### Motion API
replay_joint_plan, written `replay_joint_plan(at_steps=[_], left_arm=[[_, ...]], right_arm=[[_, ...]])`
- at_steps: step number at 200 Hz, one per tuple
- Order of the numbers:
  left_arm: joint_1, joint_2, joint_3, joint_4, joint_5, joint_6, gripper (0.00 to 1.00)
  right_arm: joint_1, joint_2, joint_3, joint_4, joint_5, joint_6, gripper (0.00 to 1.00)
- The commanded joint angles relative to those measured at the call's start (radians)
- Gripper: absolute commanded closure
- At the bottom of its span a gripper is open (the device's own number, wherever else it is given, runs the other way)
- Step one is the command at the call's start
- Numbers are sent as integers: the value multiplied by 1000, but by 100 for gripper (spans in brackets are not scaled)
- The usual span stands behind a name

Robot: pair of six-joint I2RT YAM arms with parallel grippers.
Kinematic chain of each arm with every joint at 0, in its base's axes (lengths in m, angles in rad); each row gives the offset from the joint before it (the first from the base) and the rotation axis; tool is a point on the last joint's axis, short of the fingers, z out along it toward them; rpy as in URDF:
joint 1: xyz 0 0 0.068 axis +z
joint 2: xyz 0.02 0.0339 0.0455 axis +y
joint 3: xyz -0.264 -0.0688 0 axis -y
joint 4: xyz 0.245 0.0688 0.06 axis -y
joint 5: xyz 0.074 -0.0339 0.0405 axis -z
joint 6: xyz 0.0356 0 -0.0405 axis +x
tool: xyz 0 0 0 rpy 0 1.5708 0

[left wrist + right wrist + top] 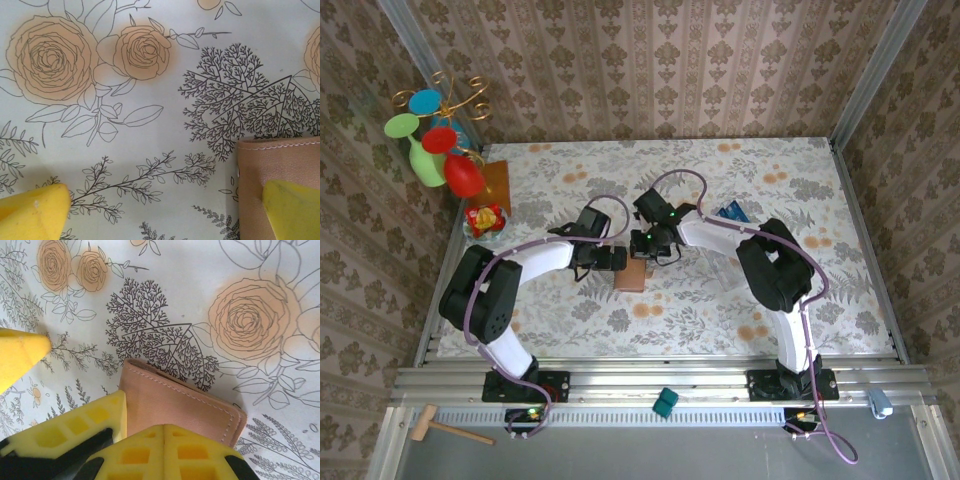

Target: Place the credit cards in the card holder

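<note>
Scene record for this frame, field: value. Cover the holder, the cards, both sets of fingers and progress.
holder: small pinkish-brown leather-look wallet, flat on the floral tablecloth, mid-table, looks closed
cards: glossy blue rectangular cards, behind and right of the wallet, apart from it
left fingers: open, one finger over the wallet's edge
right fingers: shut, tips over the wallet's back part, contact unclear
progress: no card seen in the wallet
</note>
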State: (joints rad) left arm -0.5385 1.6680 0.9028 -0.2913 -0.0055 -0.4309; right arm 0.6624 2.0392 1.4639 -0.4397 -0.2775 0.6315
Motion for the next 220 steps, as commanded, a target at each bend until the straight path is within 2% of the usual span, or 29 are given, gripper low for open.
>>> replay_joint_plan(at_steps=[1,43,72,86,106,147,220], left_arm=[[-3,17,-25,-34,-57,-24,0],[-9,21,-23,-34,-85,-32,0],[-12,26,-28,-31,-103,-37,0],[-18,30,-33,-26,-112,-40,0],[-24,33,-35,-26,-124,-41,0],[-28,40,-38,-24,-129,-41,0],[-35,38,-50,-20,-157,-42,0]], right_arm=[[-13,-75,26,-64,8,-19,99],[-27,-175,1,-165,111,-27,85],[-22,-235,-57,-222,188,-18,61],[-13,-251,-84,-235,208,-12,54],[18,-260,-109,-229,207,-14,54],[74,-248,-137,-184,193,21,64],[74,-232,-146,-208,247,41,60]])
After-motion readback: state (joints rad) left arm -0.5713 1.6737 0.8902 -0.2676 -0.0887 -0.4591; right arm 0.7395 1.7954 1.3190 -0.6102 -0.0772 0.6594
